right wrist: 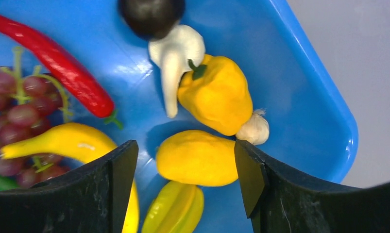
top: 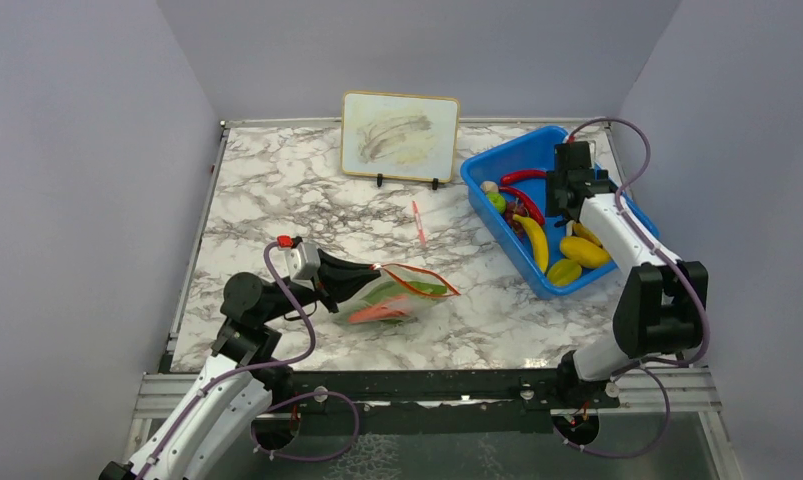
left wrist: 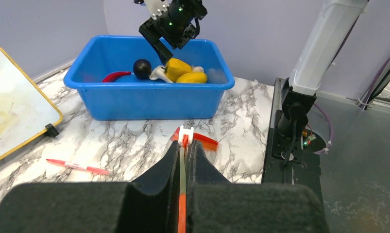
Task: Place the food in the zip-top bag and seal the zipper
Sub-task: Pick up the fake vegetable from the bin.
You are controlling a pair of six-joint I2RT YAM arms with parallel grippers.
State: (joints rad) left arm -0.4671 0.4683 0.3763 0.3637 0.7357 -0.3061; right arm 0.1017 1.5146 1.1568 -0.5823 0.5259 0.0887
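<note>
The clear zip-top bag hangs from my left gripper above the marble table with green and orange food inside. My left gripper is shut on its mouth edge; the red-orange zipper runs between the pads, with the white slider just beyond the tips of my left gripper. My right gripper hangs open over the blue bin, its fingers on either side of and above a round yellow fruit. Near it lie a yellow pepper, white mushroom, dark round piece, red chili and banana.
The blue bin stands at the back right and also holds grapes, a greenish star fruit and garlic. A red-and-white pen lies mid-table. A small whiteboard stands at the back.
</note>
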